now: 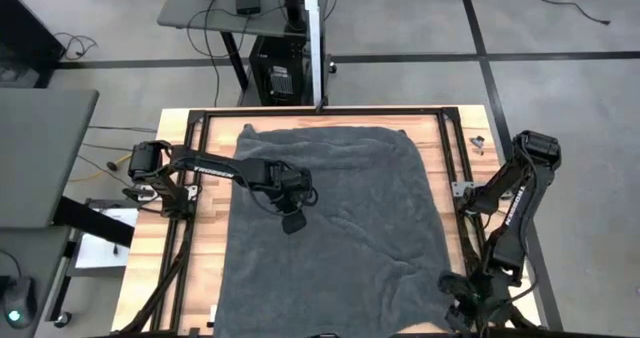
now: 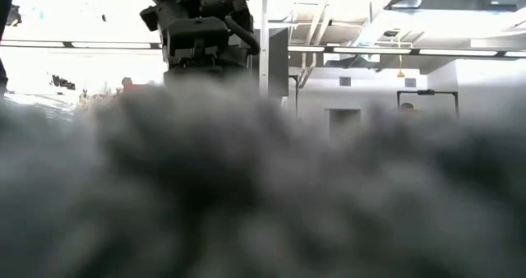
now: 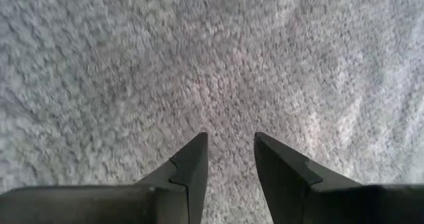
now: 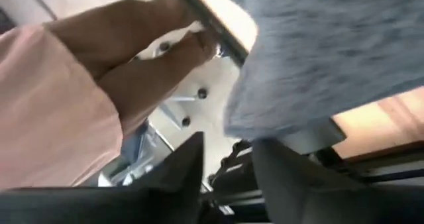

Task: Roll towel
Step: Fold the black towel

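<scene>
Grey towel (image 1: 335, 228) lies under your left gripper (image 3: 230, 148), fingers slightly parted and empty; grab too shallowly and the cloth could slip loose.

A large dark grey terry-cloth towel (image 1: 335, 228) lies spread open and unrolled across the wooden table, gently rumpled with soft creases. Its far edge sits near the back of the table, its near edge draping toward the front.

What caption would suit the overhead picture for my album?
Grey towel spread flat over the table, left gripper above it, right gripper at its near corner.
</scene>
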`<state>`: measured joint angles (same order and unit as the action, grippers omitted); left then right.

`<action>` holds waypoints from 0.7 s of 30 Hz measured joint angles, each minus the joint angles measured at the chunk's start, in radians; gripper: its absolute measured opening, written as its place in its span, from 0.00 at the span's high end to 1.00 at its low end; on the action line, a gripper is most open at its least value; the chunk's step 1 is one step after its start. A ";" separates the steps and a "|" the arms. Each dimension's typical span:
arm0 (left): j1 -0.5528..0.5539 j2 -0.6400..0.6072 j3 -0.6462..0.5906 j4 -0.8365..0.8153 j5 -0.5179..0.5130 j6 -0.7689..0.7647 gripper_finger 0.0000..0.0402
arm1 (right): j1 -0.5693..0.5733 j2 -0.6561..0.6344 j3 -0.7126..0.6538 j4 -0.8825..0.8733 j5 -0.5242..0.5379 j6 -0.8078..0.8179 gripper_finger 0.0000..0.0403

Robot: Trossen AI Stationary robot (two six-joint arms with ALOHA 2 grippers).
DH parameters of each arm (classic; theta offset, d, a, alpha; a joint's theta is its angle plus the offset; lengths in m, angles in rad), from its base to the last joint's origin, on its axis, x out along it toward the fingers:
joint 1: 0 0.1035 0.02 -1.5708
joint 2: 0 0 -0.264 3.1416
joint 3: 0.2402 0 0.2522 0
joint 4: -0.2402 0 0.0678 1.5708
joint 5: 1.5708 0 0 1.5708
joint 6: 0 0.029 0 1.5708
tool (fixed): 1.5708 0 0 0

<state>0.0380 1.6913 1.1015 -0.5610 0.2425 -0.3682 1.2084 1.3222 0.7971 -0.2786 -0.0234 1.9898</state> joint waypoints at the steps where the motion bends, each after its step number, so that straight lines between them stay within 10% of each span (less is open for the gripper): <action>1: 0.001 0.000 0.001 -0.007 0.000 0.000 0.74 | -0.012 -0.020 -0.001 0.008 -0.010 -0.015 0.55; 7: 0.019 0.001 0.102 -0.215 -0.001 0.066 0.74 | -0.104 -0.228 0.000 -0.009 -0.019 -0.163 0.42; 12: 0.067 0.001 0.239 -0.385 -0.078 0.192 0.74 | -0.234 -0.456 0.001 -0.370 -0.009 -0.226 0.42; 21: 0.325 0.001 0.289 -0.411 0.158 0.378 0.74 | -0.892 -0.663 0.000 -0.806 0.233 -0.670 0.43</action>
<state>0.3634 1.6920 1.3903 -0.9722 0.4001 0.0094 0.3168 0.6588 0.7975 -1.0844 0.2093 1.3197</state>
